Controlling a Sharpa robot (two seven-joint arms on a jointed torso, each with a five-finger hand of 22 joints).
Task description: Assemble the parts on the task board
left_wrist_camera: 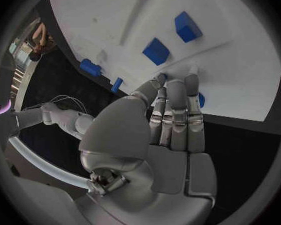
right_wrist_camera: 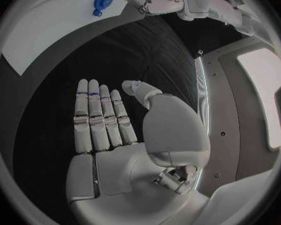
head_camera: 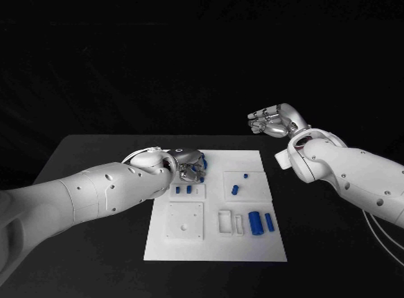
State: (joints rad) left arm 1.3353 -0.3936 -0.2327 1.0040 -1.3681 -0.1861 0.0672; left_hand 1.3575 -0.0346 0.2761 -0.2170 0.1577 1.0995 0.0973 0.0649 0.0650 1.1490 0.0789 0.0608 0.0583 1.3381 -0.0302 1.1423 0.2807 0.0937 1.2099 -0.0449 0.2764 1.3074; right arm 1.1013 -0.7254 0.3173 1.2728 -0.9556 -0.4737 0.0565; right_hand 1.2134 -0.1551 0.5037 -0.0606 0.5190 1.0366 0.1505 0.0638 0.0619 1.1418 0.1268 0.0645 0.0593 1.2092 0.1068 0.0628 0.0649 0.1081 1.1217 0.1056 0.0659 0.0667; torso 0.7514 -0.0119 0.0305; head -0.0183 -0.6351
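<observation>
The flat white task board [head_camera: 216, 242] lies mid-tabletop [head_camera: 94, 155], smooth blue cylindrical parts [head_camera: 255, 223] at its near right. Farther back, the left hand [head_camera: 190, 164], fingers bent and a small blue part at its fingertips, hovers over small blue blocks [left_wrist_camera: 155, 51]. Beyond, the right hand [head_camera: 275, 121] hangs open, empty.

White task board [head_camera: 215, 248] on black table [head_camera: 94, 155]. Blue parts [head_camera: 255, 223] on board, deep blue blocks [left_wrist_camera: 156, 50] in left wrist view. Silver left hand [head_camera: 189, 162] and silver right hand [head_camera: 274, 120], both on white arms [head_camera: 363, 180].
</observation>
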